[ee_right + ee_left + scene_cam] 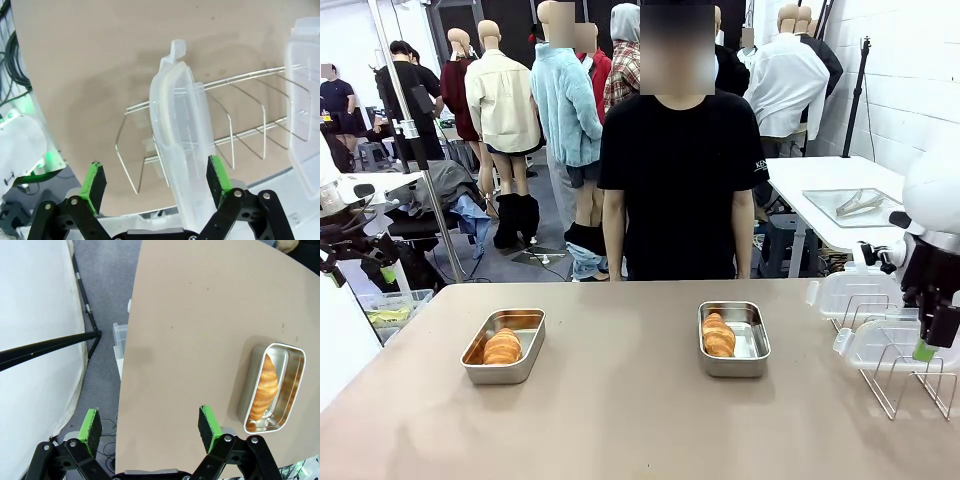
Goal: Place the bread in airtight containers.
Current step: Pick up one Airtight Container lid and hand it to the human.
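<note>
Two steel airtight containers stand open on the tan table. The left tin (498, 375) holds one golden bread roll (502, 347); the right tin (752, 340) holds the other roll (718, 335). My left gripper (362, 275) hangs open off the table's left edge; its wrist view shows the open gripper (150, 426) above that edge, with a tin (289, 385) and its bread (265, 387) off to the right. My right gripper (925, 345) is open over the rack. In its wrist view the right gripper (156, 177) straddles an upright clear lid (175, 130).
A wire rack (910, 385) at the table's right end holds two clear lids (855, 295) (885, 342); the second lid (302, 95) stands farther along the rack (240, 125). A person in a black shirt (680, 180) stands at the far side. A plastic bin (390, 310) sits on the floor at left.
</note>
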Available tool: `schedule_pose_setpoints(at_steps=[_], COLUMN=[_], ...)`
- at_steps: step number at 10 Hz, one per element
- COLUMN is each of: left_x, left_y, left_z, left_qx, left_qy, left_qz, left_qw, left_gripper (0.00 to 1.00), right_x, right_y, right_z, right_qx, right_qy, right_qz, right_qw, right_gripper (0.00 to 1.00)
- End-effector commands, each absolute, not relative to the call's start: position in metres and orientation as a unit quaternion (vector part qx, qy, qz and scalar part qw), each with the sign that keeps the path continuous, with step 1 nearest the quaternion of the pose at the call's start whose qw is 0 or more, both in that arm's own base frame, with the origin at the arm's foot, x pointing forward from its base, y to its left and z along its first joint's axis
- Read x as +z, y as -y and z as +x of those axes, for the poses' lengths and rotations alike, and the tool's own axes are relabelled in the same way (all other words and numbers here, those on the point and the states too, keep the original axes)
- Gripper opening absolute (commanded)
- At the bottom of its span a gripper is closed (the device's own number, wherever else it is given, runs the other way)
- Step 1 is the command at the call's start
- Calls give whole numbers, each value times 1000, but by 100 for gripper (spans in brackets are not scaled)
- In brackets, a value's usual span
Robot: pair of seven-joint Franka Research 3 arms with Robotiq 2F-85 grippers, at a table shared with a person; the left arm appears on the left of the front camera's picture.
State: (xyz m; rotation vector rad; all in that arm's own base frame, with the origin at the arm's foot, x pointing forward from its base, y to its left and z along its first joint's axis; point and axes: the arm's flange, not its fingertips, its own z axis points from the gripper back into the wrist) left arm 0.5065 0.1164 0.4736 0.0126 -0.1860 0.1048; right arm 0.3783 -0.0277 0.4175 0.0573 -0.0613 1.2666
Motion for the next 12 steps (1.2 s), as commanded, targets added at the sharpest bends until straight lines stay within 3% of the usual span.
schedule_pose_setpoints(at_steps=[1, 3, 8, 12], left_x=[475, 475, 475, 475], left_y=[-117, -117, -117, -117], left_z=[506, 506, 506, 506], left_qx=[54, 54, 54, 54], left_qy=[91, 91, 91, 91], left_qz=[7, 7, 7, 7], left_qw=[994, 994, 994, 994], left_gripper=[100, 100, 100, 100], right_x=[414, 414, 413, 412], right_y=[30, 31, 30, 31], right_z=[393, 396, 398, 399], right_qx=[586, 582, 570, 568], right_qy=[27, 29, 29, 35], right_qz=[25, 29, 31, 41], right_qw=[810, 812, 820, 821], right_gripper=[100, 97, 0, 0])
